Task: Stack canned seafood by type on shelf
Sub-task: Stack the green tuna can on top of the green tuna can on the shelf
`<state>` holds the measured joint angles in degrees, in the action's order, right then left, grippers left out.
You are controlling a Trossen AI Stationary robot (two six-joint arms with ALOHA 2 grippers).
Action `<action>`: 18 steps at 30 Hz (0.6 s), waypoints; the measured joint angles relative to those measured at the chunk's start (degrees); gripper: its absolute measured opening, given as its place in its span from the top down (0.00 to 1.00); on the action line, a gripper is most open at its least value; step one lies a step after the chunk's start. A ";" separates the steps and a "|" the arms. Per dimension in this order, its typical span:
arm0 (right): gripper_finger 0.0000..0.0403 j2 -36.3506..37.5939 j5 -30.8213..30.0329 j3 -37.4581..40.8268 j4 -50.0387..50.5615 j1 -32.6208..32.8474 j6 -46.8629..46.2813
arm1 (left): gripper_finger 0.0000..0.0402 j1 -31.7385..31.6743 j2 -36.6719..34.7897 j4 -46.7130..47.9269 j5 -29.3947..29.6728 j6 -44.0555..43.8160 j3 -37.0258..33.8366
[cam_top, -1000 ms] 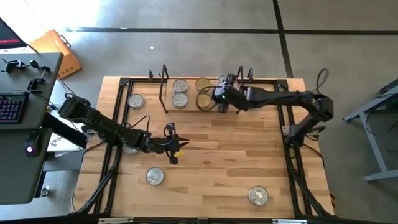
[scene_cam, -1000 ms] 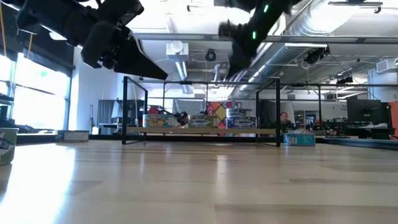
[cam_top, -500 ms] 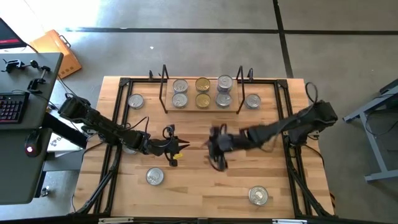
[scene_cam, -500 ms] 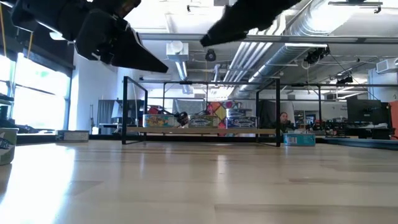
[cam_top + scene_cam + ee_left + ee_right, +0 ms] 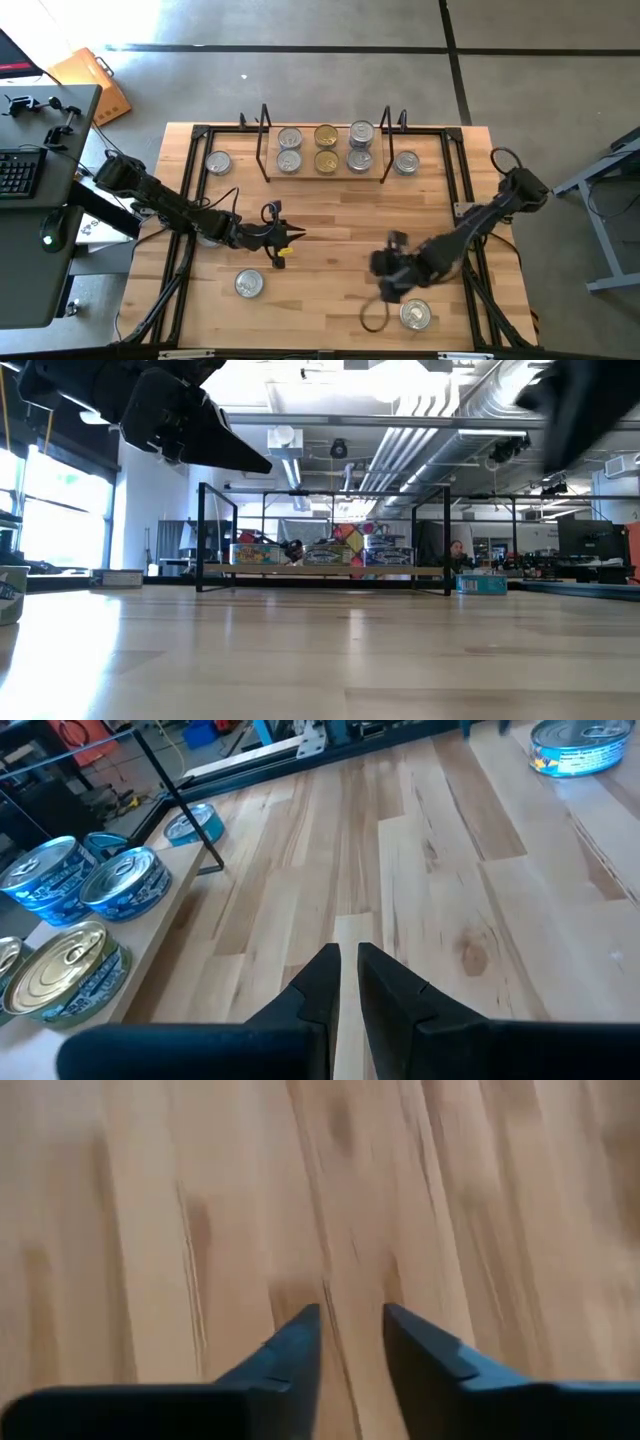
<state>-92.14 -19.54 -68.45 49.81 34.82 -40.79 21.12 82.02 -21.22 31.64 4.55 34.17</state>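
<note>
The shelf (image 5: pixel 325 150) (image 5: pixel 325 570) stands at the table's far middle. On its board rest silver tins (image 5: pixel 289 149), gold tins (image 5: pixel 326 147) and more silver tins (image 5: pixel 361 146), in three pairs by kind. Loose tins rest on the table left of the shelf (image 5: pixel 218 162), right of it (image 5: pixel 405 162), near left (image 5: pixel 248 284) and near right (image 5: pixel 415 315). My left gripper (image 5: pixel 292 237) (image 5: pixel 346 960) hovers shut and empty over mid table. My right gripper (image 5: pixel 385 288) (image 5: pixel 352 1320) is open and empty, tilted down above bare wood beside the near right tin.
Black frame bars (image 5: pixel 195 200) run along the table's left and right sides. A desk with a keyboard (image 5: pixel 20 170) stands off the table's left. Bare wood (image 5: pixel 340 215) lies between the shelf and the grippers.
My right gripper has swung from the shelf's right end across the table toward the near right edge, sinking a little and tipping further downward. The silver tins at the shelf's right end, covered by it before, now show. My left arm has kept still.
</note>
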 joint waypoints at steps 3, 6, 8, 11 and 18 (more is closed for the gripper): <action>0.88 0.30 0.08 -1.01 9.24 3.13 -7.19 | 0.93 0.00 0.00 -0.20 0.00 -0.01 0.00; 0.98 0.84 2.68 0.52 12.37 4.75 -12.84 | 0.93 0.00 0.00 -0.25 0.00 -0.01 0.00; 0.99 0.86 6.86 2.28 13.21 5.73 -16.01 | 0.93 0.17 0.00 -0.30 0.00 0.01 0.00; 0.97 1.05 14.90 4.91 12.09 7.22 -22.67 | 0.93 1.50 -0.65 -0.34 0.02 0.03 -0.02; 1.00 1.06 21.71 9.14 -4.33 11.76 -33.75 | 0.93 7.74 -9.70 4.85 2.76 2.04 -0.02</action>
<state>-91.09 2.17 -59.31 45.48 46.58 -74.55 28.86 72.32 -16.37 34.40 6.59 34.15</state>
